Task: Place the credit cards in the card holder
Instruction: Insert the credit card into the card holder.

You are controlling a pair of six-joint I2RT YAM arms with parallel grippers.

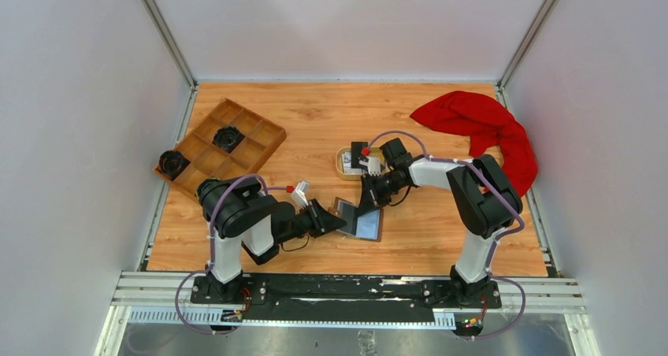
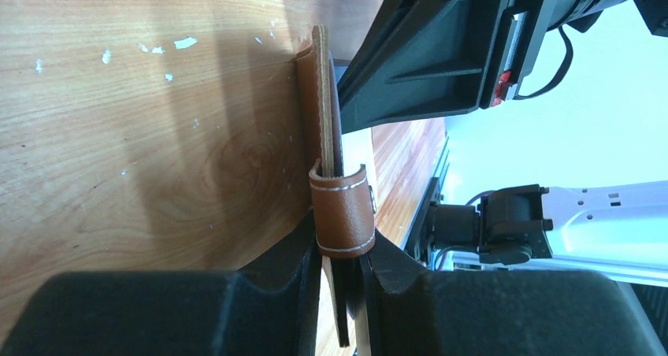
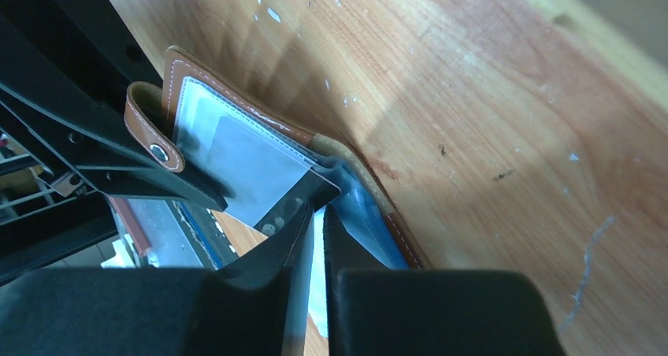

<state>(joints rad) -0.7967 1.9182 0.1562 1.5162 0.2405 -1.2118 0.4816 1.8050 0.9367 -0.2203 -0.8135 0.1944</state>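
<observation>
Brown leather card holder (image 1: 366, 224) lies open on the table (image 1: 315, 120), mid-front, between both grippers.
Left gripper (image 1: 337, 221) straddles the holder's left cover edge; grip or release cannot be told. Right gripper (image 3: 317, 213) stands released, jaws a slit apart, against a dark-edged card (image 3: 299, 192) at the clear pocket (image 3: 236, 147). Other cards (image 1: 359, 153) rest in the oval dish (image 1: 343, 167) behind.

My high camera sits above and behind both bases, facing down over the whole wooden tabletop (image 1: 441, 120). The wrist cameras ride close behind the left gripper (image 2: 343, 242) and right gripper (image 3: 317, 214), looking along their fingers. All three share the small brown leather folding card holder (image 1: 361, 220) at those fingertips.
</observation>
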